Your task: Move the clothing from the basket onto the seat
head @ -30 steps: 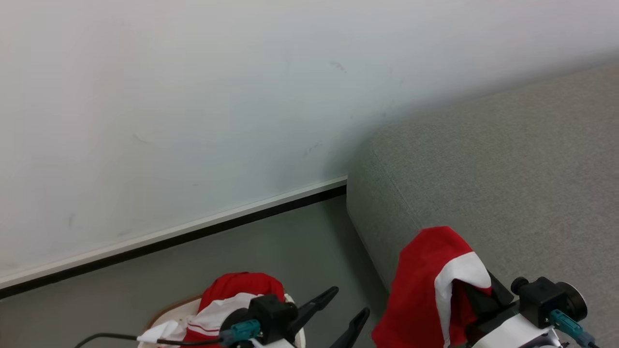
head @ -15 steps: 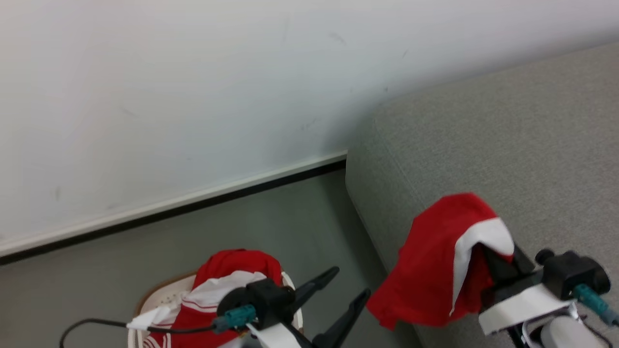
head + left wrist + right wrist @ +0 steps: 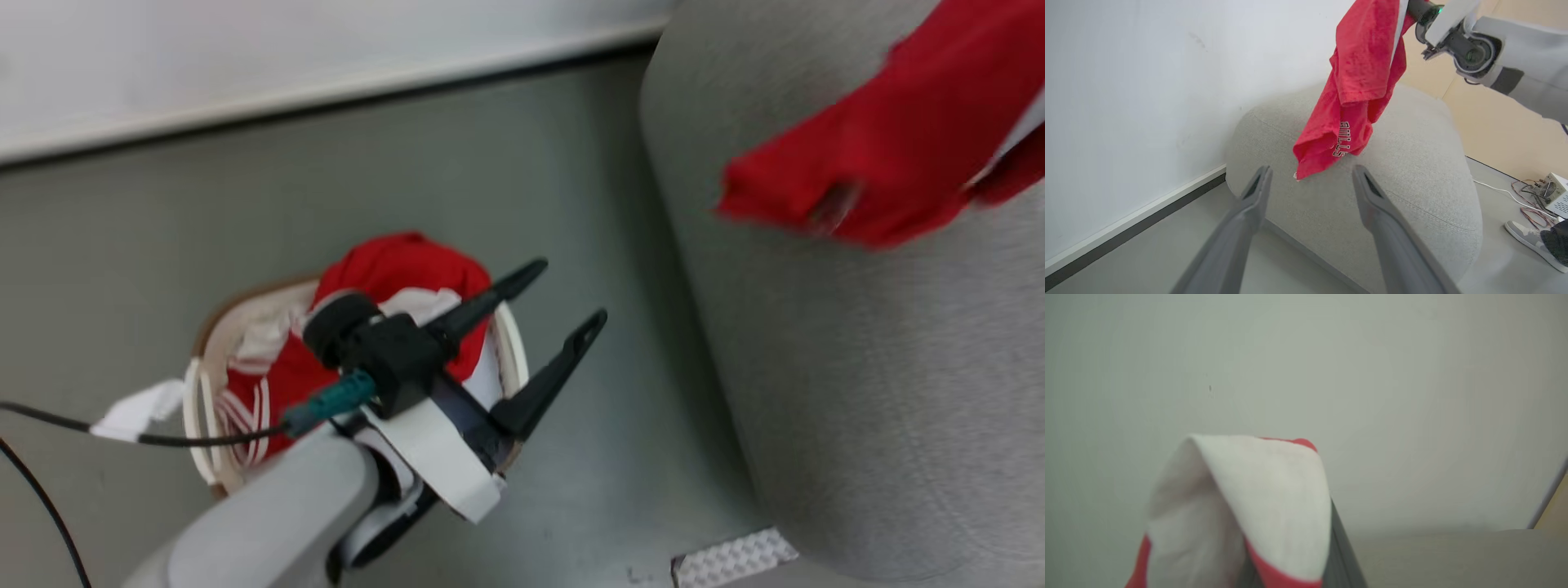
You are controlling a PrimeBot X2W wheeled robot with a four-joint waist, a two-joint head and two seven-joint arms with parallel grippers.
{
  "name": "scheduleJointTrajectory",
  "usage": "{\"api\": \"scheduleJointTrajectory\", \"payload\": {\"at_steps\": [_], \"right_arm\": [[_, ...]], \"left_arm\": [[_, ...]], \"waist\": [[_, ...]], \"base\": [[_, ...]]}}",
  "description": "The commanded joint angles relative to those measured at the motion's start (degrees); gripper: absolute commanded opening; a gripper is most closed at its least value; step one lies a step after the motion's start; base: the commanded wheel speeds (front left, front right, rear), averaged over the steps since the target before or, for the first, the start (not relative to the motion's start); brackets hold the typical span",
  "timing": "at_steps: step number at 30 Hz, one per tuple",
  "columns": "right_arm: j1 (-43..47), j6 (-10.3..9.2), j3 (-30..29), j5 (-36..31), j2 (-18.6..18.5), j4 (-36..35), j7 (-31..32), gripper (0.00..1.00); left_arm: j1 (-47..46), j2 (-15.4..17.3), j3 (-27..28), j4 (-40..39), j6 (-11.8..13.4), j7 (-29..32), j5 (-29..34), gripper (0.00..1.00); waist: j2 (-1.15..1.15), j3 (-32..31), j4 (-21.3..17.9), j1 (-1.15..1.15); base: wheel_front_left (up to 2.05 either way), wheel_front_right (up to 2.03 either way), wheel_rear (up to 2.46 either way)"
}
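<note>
The cream-white basket (image 3: pixel 198 390) stands on the floor left of the seat, with red and white striped clothing (image 3: pixel 392 261) heaped in it. My left gripper (image 3: pixel 563 306) hovers open over the basket's right rim, nothing between its fingers (image 3: pixel 1259 183). A red garment (image 3: pixel 1359 85) with dark lettering hangs from my right gripper (image 3: pixel 1414 10), which is shut on its top, above the light-grey seat (image 3: pixel 1412 192). In the head view that garment (image 3: pixel 882 155) is blurred at the upper right over the seat (image 3: pixel 857 367). In the right wrist view its white and red fabric (image 3: pixel 1257 498) drapes over my fingers.
A white wall with a dark baseboard (image 3: pixel 326 102) runs behind the basket. Grey floor (image 3: pixel 637 425) separates basket and seat. A black cable (image 3: pixel 49 506) trails at the left. Right of the seat lie a person's shoe (image 3: pixel 1531 241), wires and a small box (image 3: pixel 1551 190).
The head camera has tilted down. My right gripper has carried the red garment up and farther over the seat. My left gripper stays open above the basket.
</note>
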Motion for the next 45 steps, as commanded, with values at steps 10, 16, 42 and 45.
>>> {"api": "scheduleJointTrajectory", "payload": {"at_steps": [10,16,42,45], "right_arm": [[-23.78,-0.14,-18.07,-8.60,-9.78,5.80,5.55,0.00],[-21.93,-0.14,-28.92,-19.73,-9.78,9.94,7.11,0.00],[8.31,-0.14,-31.33,-31.05,6.67,11.29,-0.55,1.00],[13.68,-0.14,-26.92,-26.08,6.93,7.01,-0.86,1.00]], "left_arm": [[-6.66,1.64,3.19,-2.98,-0.28,-1.23,1.69,1.00],[-5.58,1.34,2.86,-2.55,-0.16,-1.70,1.29,1.00],[8.27,-0.38,2.02,6.84,1.53,-5.56,-3.93,1.00],[10.86,-0.96,2.92,8.53,1.86,-5.88,-4.63,1.00]], "waist": [[0.00,16.89,8.36,-0.02],[0.00,18.14,9.89,-0.02],[0.00,-7.31,8.12,-0.02],[0.00,-11.30,8.80,-0.02]], "base": [[0.00,0.00,0.00],[0.00,0.00,0.00],[0.00,0.00,0.00],[0.00,0.00,0.00]]}}
